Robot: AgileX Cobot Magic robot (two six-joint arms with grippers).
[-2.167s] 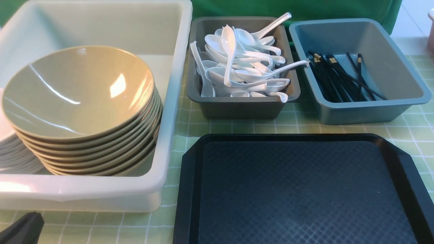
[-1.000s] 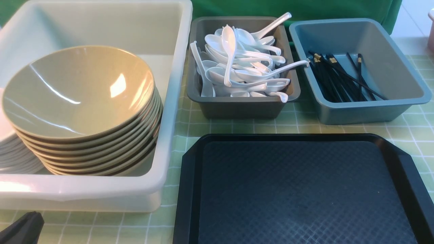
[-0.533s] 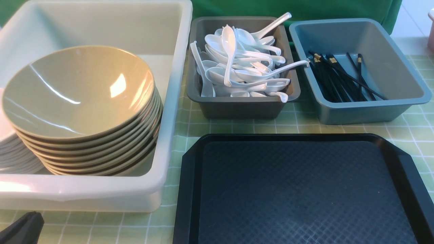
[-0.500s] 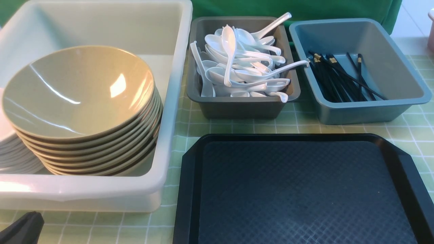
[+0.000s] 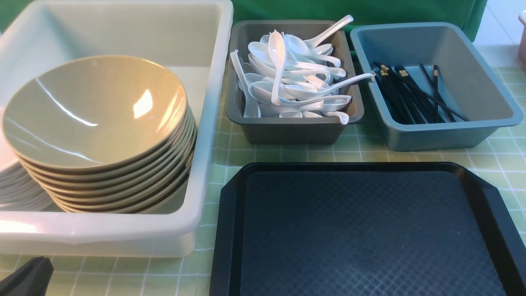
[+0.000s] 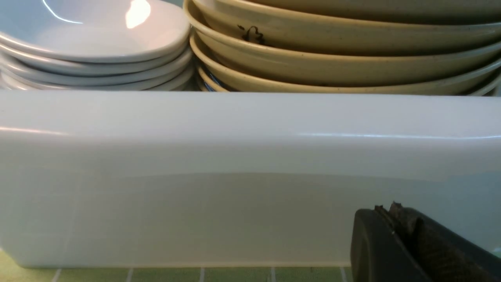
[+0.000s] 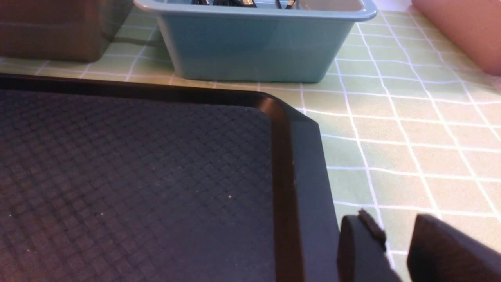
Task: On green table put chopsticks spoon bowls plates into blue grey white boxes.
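Hovering beside the black tray's [image 7: 301, 188] rim, right pincer [image 7: 395, 250] parted, empty; left pincer [image 6: 395, 235] pressed together.

Tan bowls [image 5: 96, 123] stack beside white plates [image 5: 12, 185] in the white box [image 5: 205, 123] at left; white spoons [image 5: 294, 80] heap in the grey box [image 5: 294, 127]; black chopsticks [image 5: 411, 94] lie in the blue box [image 5: 452, 131], far right.
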